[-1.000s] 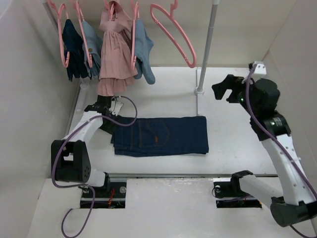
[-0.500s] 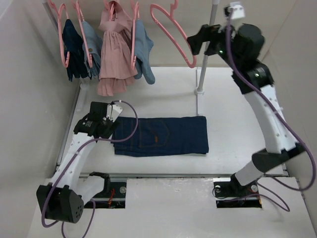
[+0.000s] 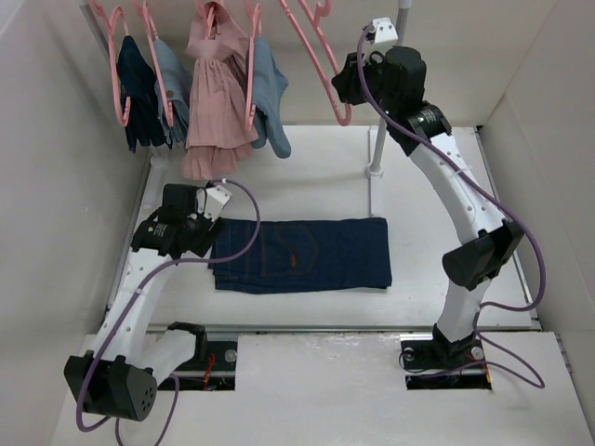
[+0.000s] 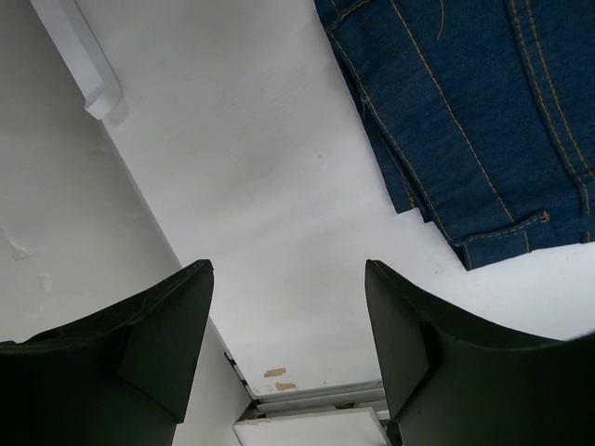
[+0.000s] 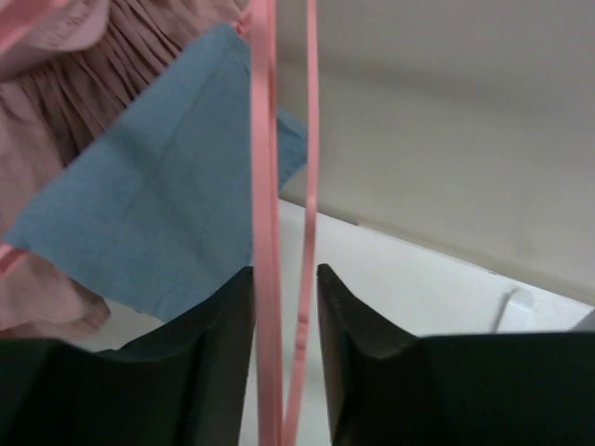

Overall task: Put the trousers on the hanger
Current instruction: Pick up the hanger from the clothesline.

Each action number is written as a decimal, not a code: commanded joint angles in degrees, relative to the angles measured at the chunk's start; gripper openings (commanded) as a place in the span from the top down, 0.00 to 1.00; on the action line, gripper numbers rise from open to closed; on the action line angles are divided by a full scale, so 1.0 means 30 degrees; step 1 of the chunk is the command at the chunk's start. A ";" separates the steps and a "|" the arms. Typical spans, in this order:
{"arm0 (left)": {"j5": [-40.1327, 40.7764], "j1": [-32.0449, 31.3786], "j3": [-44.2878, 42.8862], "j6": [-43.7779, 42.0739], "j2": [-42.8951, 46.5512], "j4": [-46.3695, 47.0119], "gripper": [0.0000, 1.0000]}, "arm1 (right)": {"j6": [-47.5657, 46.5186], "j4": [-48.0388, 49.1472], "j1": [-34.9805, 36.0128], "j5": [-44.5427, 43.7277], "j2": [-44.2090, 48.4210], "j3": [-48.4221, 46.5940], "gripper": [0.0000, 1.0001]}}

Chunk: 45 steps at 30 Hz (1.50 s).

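Note:
The trousers (image 3: 307,253) lie folded flat on the white table, a dark navy denim rectangle; their corner shows in the left wrist view (image 4: 465,111). My left gripper (image 3: 186,243) hovers just left of them, open and empty (image 4: 288,279), over bare table. The hanger (image 3: 321,56), thin and pink, hangs at the right end of the rail. My right gripper (image 3: 342,82) is raised to its lower shoulder. In the right wrist view its jaws (image 5: 284,274) are closed in on the hanger's two thin bars (image 5: 265,232), the left finger touching one bar.
Other pink hangers on the rail carry a dark navy garment (image 3: 139,88), a light blue one (image 3: 172,84), a pink dress (image 3: 216,102) and another light blue piece (image 3: 270,98). A white pole (image 3: 386,93) stands right of the hanger. Walls enclose left and right.
My right arm swung up and left from the table's right side to the hanger, and its jaws narrowed around it. My left gripper shifted slightly beside the trousers' left edge.

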<state>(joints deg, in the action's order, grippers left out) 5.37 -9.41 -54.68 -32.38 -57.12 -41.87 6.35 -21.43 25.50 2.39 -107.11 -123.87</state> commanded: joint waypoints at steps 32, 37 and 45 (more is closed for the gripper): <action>-0.1933 -0.0115 -0.1055 0.3056 0.4881 0.3991 0.50 | -0.0095 0.4097 0.4888 -1.0927 0.2566 0.1008 1.00; -0.6265 -0.0115 -0.0293 0.3411 0.7436 0.5339 0.43 | -0.0824 0.4302 0.6292 -1.3245 0.4265 0.3025 1.00; -1.0662 -0.0115 -0.1456 0.4173 0.6829 0.4905 0.43 | 0.0456 0.4217 0.8784 -1.4827 0.7984 0.9935 1.00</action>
<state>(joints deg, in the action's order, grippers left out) -19.03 -9.41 -56.05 -21.93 -32.93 -27.73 5.28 -10.68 49.23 -37.93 -86.26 -99.31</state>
